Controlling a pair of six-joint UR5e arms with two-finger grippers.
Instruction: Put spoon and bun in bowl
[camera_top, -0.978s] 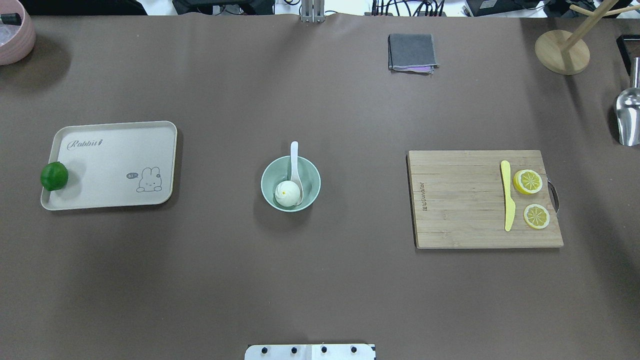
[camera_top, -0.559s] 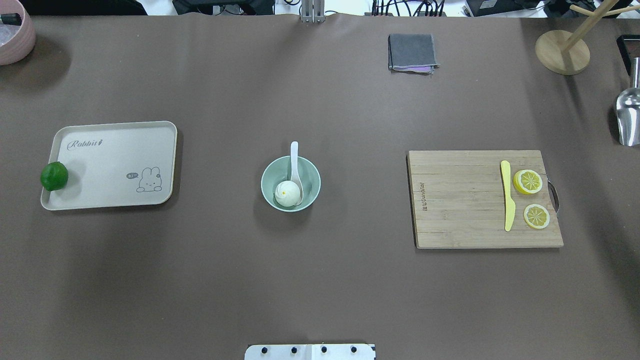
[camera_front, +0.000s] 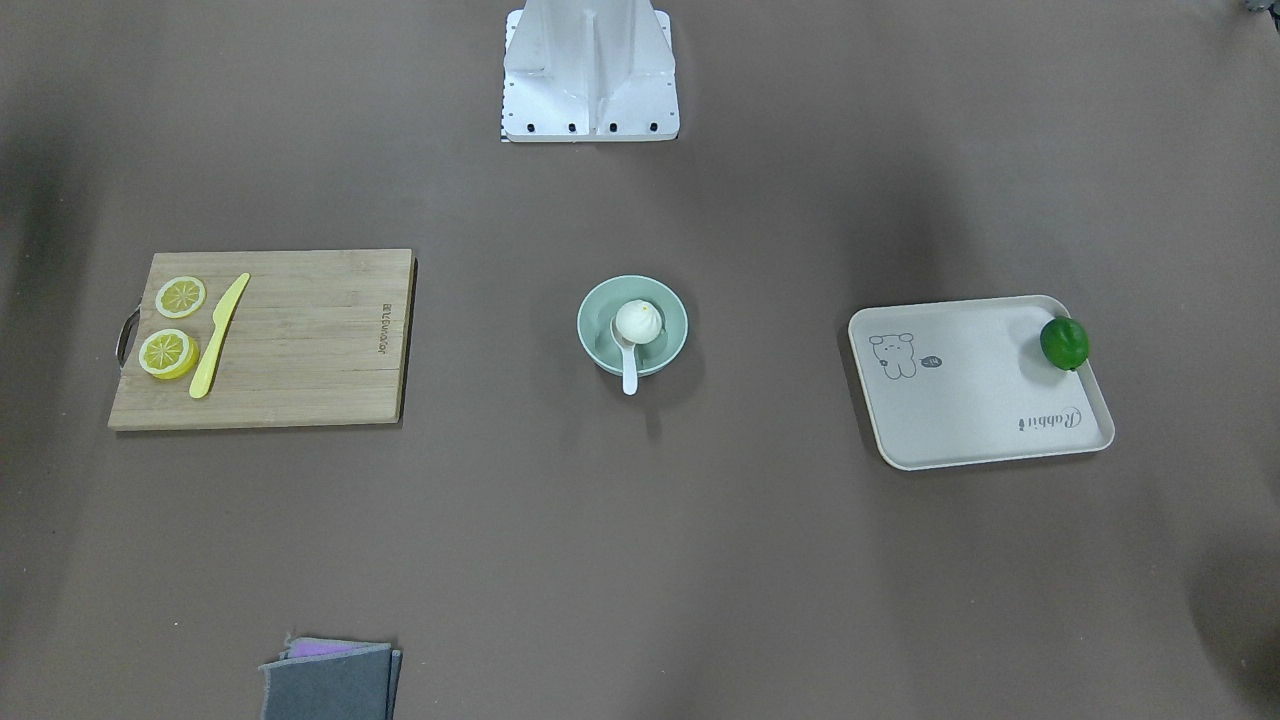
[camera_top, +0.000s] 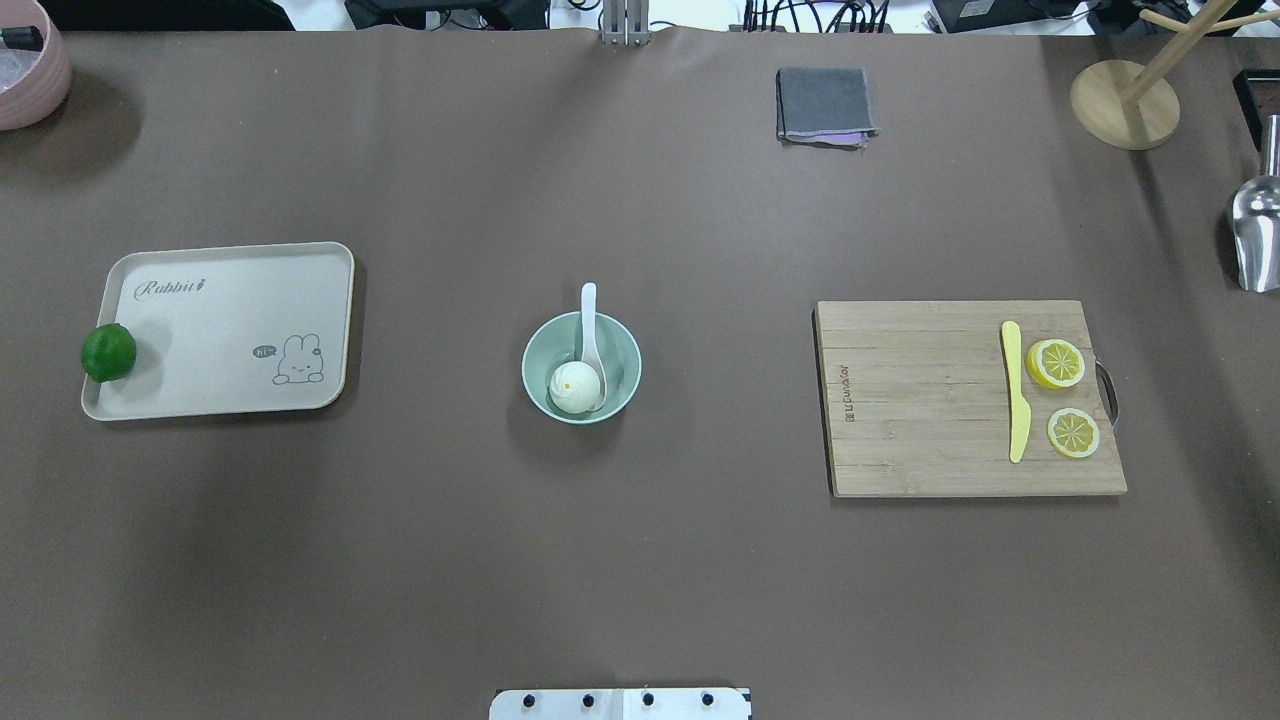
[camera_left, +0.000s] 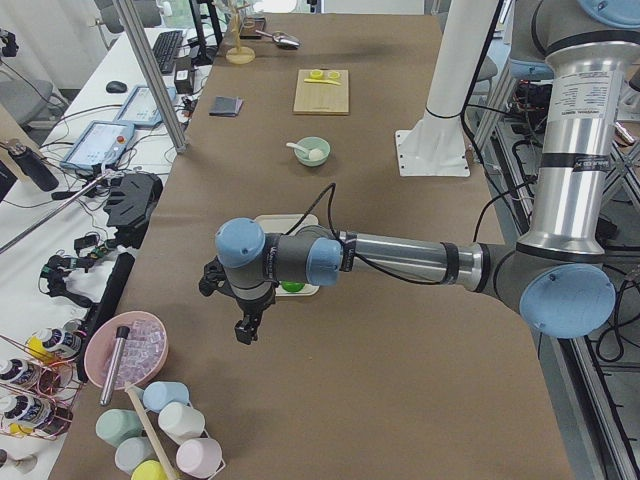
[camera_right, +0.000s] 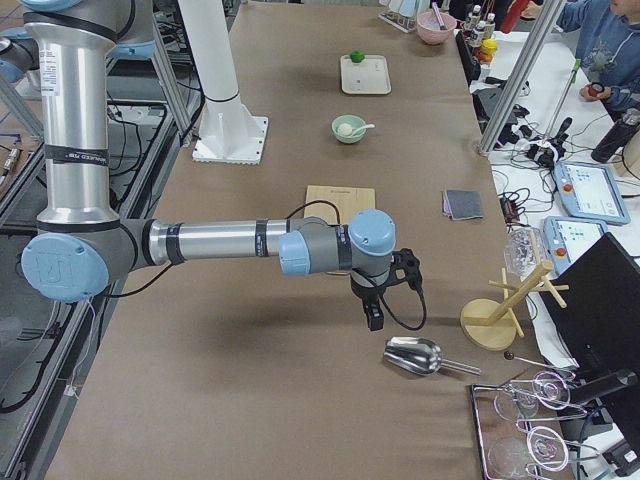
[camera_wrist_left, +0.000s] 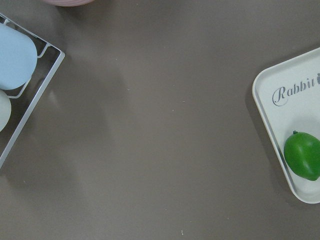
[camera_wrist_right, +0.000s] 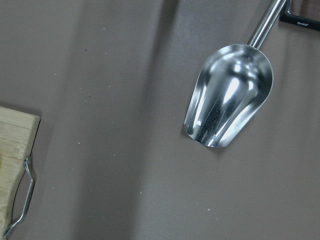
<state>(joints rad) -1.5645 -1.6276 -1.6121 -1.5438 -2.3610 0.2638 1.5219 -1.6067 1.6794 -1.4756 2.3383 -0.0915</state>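
The round pale mint-green bowl sits mid-tabletop, between the two grippers and well apart from both. Inside it is the small white pleated bun, and the white plastic spoon lies scoop-down beside that, its handle leaning over the rim. The left gripper hangs near a beige tray, the right gripper above a steel scoop; spread or pressed together, I cannot tell. It looks done to me, so the best move is keeping both arms clear of that overhanging handle.
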